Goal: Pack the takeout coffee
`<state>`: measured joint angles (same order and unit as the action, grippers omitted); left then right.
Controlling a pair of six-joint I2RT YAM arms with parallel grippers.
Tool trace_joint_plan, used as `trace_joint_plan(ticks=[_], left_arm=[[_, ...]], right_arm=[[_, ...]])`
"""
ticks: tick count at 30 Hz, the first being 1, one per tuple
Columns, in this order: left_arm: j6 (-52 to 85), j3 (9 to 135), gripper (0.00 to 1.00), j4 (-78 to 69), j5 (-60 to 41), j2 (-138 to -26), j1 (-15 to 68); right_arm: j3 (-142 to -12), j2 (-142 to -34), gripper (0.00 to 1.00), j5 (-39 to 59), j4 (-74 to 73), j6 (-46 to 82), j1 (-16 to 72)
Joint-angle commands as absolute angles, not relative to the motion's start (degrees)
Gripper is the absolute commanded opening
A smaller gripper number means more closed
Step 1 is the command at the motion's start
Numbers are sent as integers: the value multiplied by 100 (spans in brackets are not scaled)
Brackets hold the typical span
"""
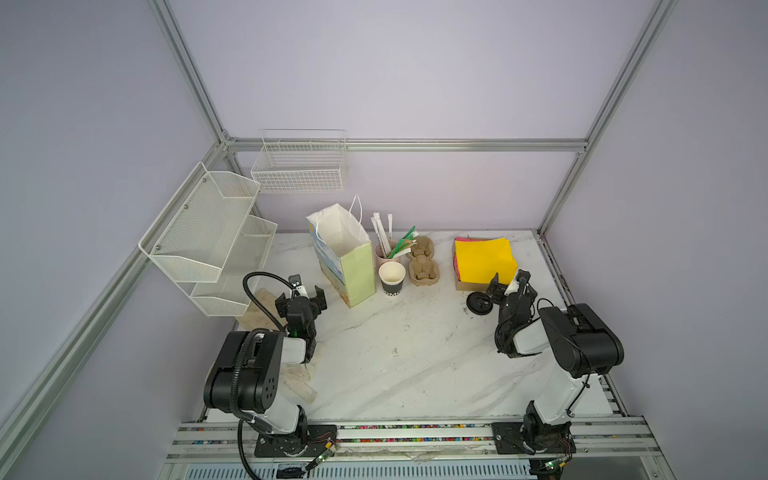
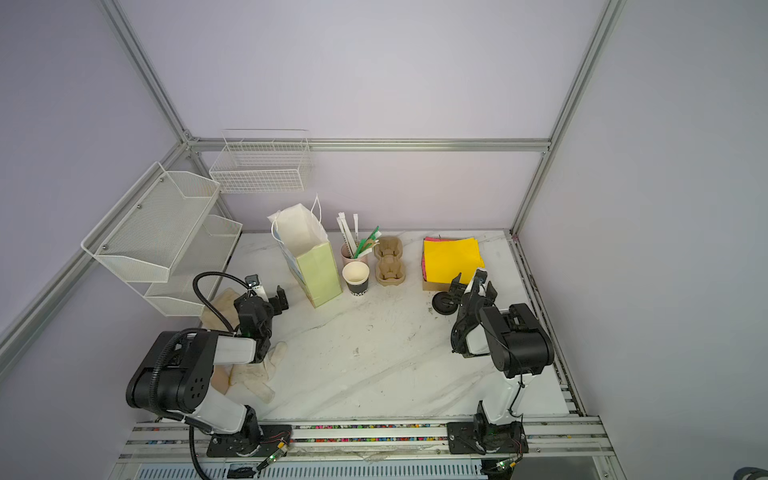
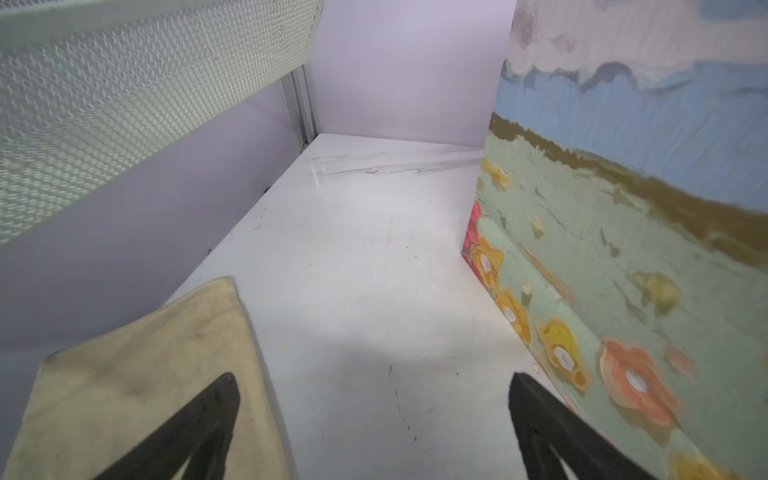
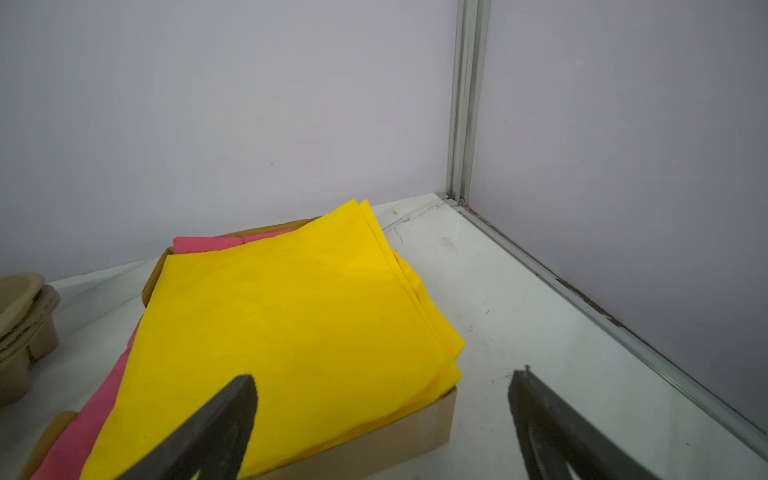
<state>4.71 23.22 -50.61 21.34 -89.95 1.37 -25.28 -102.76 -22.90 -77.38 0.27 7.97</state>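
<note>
Coffee cup [image 1: 392, 279] is uncapped and not bagged yet. Nearest you:
- Left hand [image 1: 308, 291] is wide open and empty, above the cloth [image 1: 261, 305], facing the gap beside the bag's painted side.
- Right hand [image 1: 508, 283] is also wide open and empty, aimed at the yellow napkins [image 1: 484, 259].
- The lid [image 1: 479, 304] lies flat on the worktop [image 1: 415, 353] just beside the right hand, outside its wrist view.

I'd start there: bring the right hand over the lid and pinch it by the rim.

Further back, the cup stands upright between the paper bag [image 1: 347, 266] and the pulp carriers [image 1: 423, 266], with the pink straw cup [image 1: 381, 251] right behind it. Brace the cup with your left hand while pressing the lid on. It looks empty, so it will likely tip. The bag mouth is open, so lower the cup straight down.
</note>
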Motion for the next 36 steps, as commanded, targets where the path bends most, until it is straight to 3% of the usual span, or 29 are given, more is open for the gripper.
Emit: trace_joint_plan(ticks=[1,18,21,24,26,31,36], left_arm=[[343,2137,100,-5418,2118,-8957,116],[343,2138,100,-5412,2121,-8956,115],[342,2141,100,-5409,2120,-8956,112],[332,2139,100,-5421,2119,-8960,117],[334,2128,100,-5425,2118,-8964,117],[334,2132,100,-5449,2112,-8965,114],[332,2133,100,-5454,2109,-8965,110]], right_arm=[[-2573,-10254,97,-2257,-7983,-87,782],[-2426,-10176,97,-2312,-8298,-158,778],[-2567,-9033,97,-2357,-7048,-145,836],[-2363,-7984,97,-2515,-7129,-177,934],[-2654,-7343,97,-2704,-6200,240,949],[-3124,-6457,97,-1451,-4915,1037,1128],[-3342,-5876,97,-7,-4394,3001,1148]])
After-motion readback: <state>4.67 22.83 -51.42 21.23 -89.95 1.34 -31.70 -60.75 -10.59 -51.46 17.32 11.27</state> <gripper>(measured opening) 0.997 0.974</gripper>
